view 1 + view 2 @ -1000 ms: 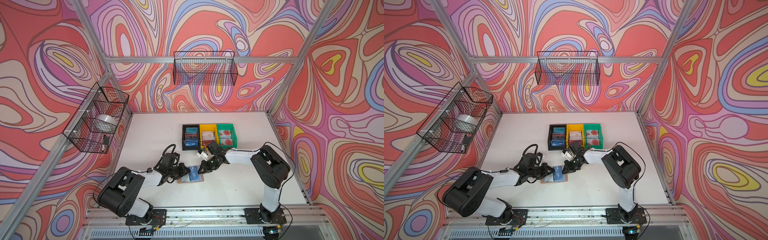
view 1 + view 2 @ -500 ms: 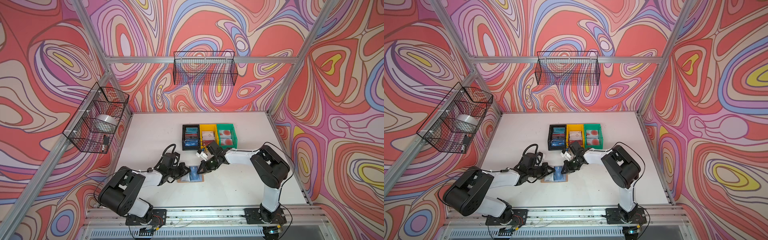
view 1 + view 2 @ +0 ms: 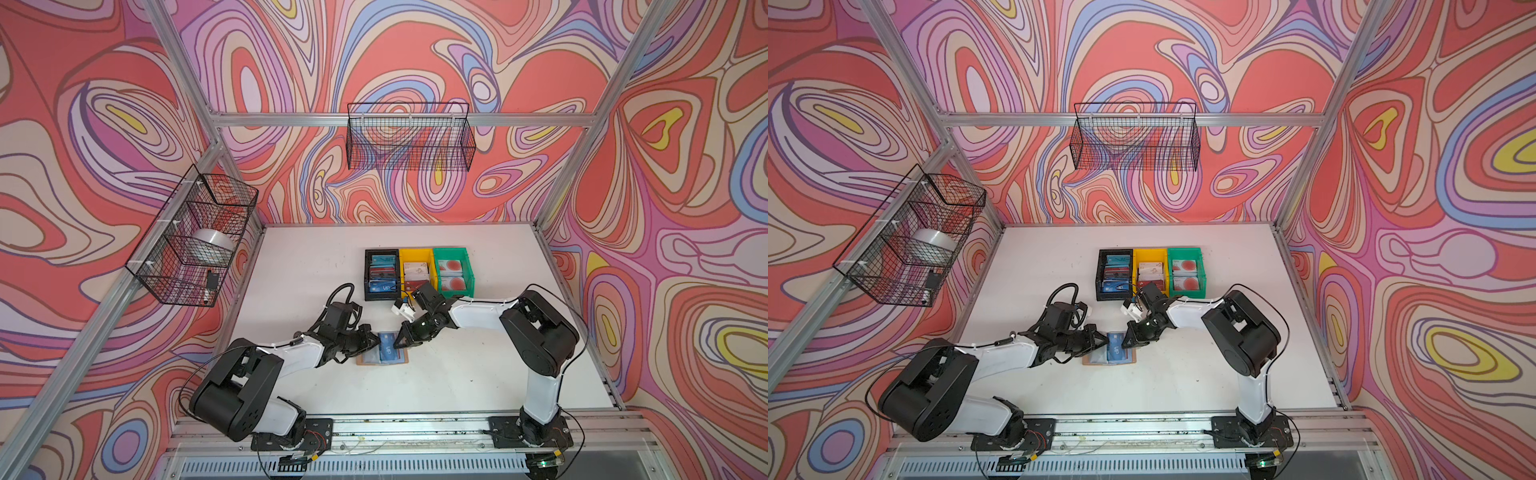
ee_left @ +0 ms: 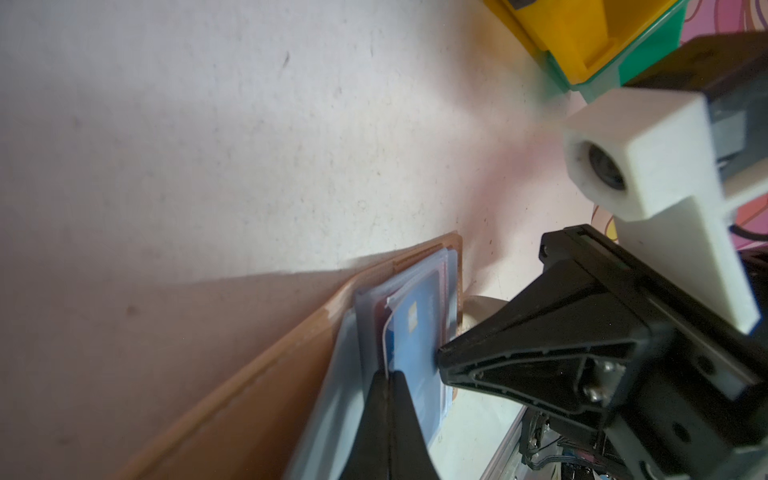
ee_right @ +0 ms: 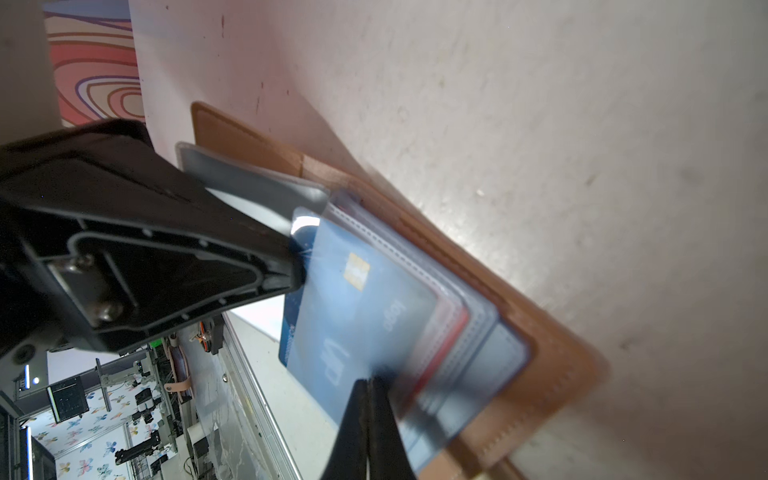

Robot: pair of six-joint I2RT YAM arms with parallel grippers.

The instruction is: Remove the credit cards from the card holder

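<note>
Clamping down on the near edge of the blue card (image 4: 415,345), the left gripper (image 4: 388,376) is pressing its two black fingers (image 4: 409,424) together on the card's thin pale rim. The right gripper (image 5: 368,384) is holding its jaws together too, and its tips are resting against the card's face beside the white "VIP" lettering. Whether anything is sitting between them I cannot tell.

A gold chip and the small word "logo" are showing on that card. Part of it is lying under the hazy clear sleeve pages (image 5: 503,353), and a dark red card (image 4: 376,320) is peeking out from the sleeve beneath.

The card holder (image 3: 404,360) is lying open and flat, tan cover down, on the white table (image 3: 311,266). It is sitting between the two gripper tips in both top views (image 3: 1108,363).

Behind it, a black bin (image 3: 367,274), a yellow bin (image 3: 417,252) and a green bin (image 3: 469,270) are standing side by side, touching. Another blue card (image 3: 382,286) reading "VIP" is lying in the black bin. White cards with red discs (image 3: 451,266) are lying in the green one.
</note>
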